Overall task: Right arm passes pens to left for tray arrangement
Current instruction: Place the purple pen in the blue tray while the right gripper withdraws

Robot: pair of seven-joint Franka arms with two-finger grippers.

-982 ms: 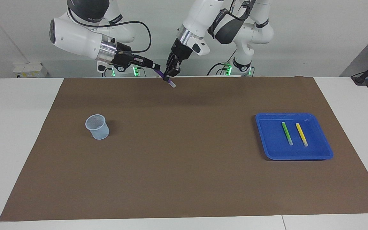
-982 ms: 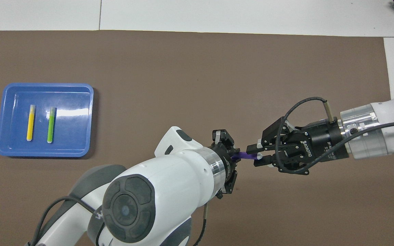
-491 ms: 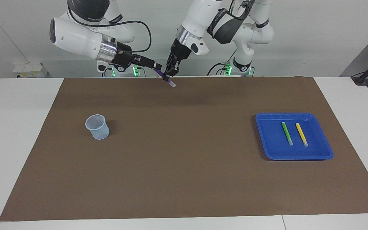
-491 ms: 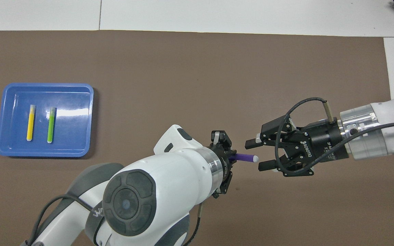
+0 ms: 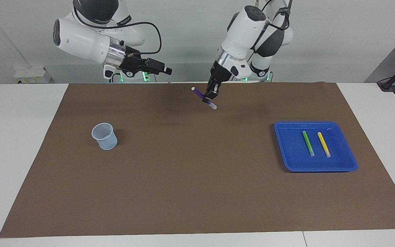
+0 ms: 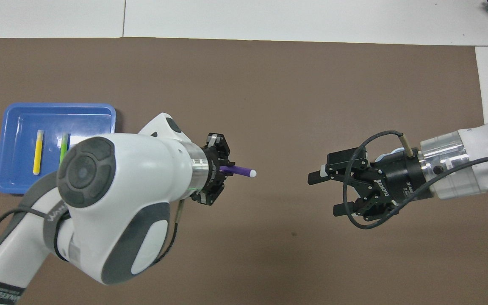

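Your surface (image 5: 197, 192) carries the tray (image 5: 288, 161) toward the left arm's end, green pen (image 5: 308, 143) and yellow pen (image 5: 323, 144) inside. Left hand (image 5: 208, 99) is clamped on the purple pen (image 5: 199, 93), seemingly off-centre; expect tilting or slipping in transit. Right hand (image 5: 167, 71) hangs spread and empty, well apart.

Brown mat (image 5: 197, 178): matt, paper- or felt-like, smooth, no sheen. Table (image 5: 22, 144): white, smooth, faintly satin. Tray (image 5: 351, 161): bright blue plastic, glossy, white glare on floor in overhead view. Green pen (image 5: 308, 143) and yellow pen (image 5: 323, 144): smooth plastic, pale ends. Purple pen (image 6: 239, 170): smooth plastic, whitish tip. Cup (image 5: 104, 136): pale-blue translucent plastic. Arm shells: glossy white plastic, grey matt pads, brushed metal wrist rings. Left gripper (image 5: 211, 97) and right gripper (image 6: 324, 192): matt black.
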